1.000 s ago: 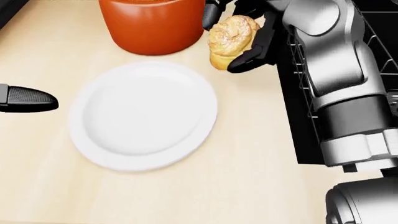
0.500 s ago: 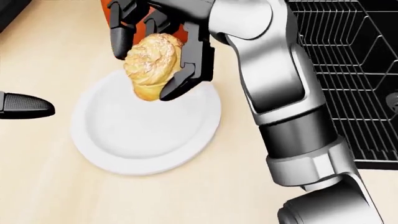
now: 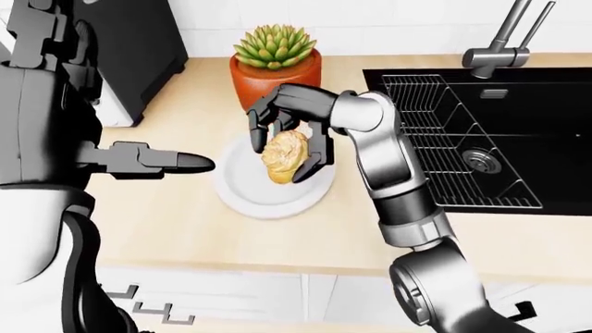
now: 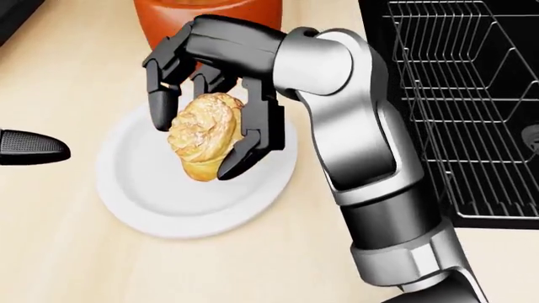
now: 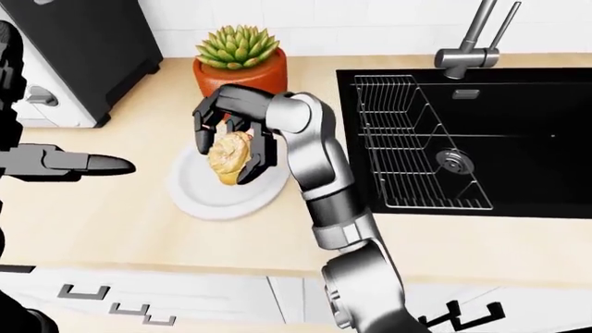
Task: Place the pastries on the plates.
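A pale wood counter (image 3: 185,229) holds a black sink (image 3: 518,125) beneath a white tiled wall (image 3: 388,21).

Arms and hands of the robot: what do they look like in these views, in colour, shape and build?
The right arm is a chain of rounded silver-grey shells with a dark grey band at the forearm and a bulbous elbow. The right hand is glossy black, with thick, blocky, segmented fingers. The left hand shows grey links ending in a tapered black fingertip with a textured pad. No cables or markings are visible.

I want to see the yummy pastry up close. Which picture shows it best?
The head view: the pastry looks biggest there, held in the right hand over the plate. Both eye views show it smaller.
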You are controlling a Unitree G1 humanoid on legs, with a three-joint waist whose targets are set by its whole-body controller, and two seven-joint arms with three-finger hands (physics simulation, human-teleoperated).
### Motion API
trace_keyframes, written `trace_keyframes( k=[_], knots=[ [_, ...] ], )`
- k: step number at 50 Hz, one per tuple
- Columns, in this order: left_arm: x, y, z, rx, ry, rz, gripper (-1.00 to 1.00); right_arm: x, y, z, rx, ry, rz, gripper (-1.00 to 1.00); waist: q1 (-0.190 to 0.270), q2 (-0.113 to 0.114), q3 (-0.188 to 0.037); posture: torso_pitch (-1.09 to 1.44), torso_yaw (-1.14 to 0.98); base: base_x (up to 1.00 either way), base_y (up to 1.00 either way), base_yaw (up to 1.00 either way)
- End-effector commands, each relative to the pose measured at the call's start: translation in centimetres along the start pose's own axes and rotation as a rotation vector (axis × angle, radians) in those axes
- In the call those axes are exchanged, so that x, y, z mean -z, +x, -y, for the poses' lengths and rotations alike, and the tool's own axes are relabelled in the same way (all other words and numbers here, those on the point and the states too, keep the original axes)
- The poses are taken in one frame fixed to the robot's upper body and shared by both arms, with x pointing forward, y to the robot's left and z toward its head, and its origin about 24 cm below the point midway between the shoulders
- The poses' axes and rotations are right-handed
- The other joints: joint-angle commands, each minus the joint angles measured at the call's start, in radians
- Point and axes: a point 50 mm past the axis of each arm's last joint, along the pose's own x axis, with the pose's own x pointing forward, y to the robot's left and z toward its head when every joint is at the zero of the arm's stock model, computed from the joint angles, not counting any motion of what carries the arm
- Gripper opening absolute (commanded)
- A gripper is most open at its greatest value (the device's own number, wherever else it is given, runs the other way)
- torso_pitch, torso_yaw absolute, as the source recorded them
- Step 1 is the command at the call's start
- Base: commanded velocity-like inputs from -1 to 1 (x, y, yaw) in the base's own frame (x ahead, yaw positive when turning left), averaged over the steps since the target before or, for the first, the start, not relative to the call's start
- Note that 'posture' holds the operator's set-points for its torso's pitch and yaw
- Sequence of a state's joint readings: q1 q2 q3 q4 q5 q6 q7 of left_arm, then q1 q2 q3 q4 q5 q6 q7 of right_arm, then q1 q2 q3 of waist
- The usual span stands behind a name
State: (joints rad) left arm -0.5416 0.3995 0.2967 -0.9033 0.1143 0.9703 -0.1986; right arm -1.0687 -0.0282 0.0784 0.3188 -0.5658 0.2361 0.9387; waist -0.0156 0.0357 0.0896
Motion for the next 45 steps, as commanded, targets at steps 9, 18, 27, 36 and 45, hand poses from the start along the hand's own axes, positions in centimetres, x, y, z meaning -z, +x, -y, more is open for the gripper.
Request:
trace_keyframes(
  k=[9, 18, 27, 36, 45],
  knots=[
    [-0.8, -0.2, -0.4, -0.032, 0.018, 0.057, 1.00, -1.0, 0.1, 1.2, 0.064, -0.049, 0.042, -0.83, -0.001, 0.008, -0.031, 0.06, 0.00, 0.00, 0.00, 0.00],
    [-0.9, -0.1, -0.5, -0.034, 0.019, 0.059, 1.00, -1.0, 0.4, 1.3, 0.059, -0.051, 0.040, -0.17, -0.002, 0.009, -0.031, 0.06, 0.00, 0.00, 0.00, 0.00],
    [-1.1, -0.1, -0.6, -0.033, 0.019, 0.063, 1.00, -0.9, 0.7, 1.1, 0.047, -0.049, 0.039, 0.45, -0.001, 0.009, -0.031, 0.06, 0.00, 0.00, 0.00, 0.00],
    [-1.0, -0.3, -0.7, -0.037, 0.022, 0.061, 1.00, -0.9, 0.6, 0.8, 0.035, -0.046, 0.035, 1.00, -0.001, 0.010, -0.032, 0.06, 0.00, 0.00, 0.00, 0.00],
    [-0.8, -0.4, -0.7, -0.039, 0.021, 0.057, 1.00, -2.0, 0.0, 1.4, 0.042, -0.049, 0.057, 1.00, -0.001, 0.010, -0.032, 0.06, 0.00, 0.00, 0.00, 0.00]
  ],
)
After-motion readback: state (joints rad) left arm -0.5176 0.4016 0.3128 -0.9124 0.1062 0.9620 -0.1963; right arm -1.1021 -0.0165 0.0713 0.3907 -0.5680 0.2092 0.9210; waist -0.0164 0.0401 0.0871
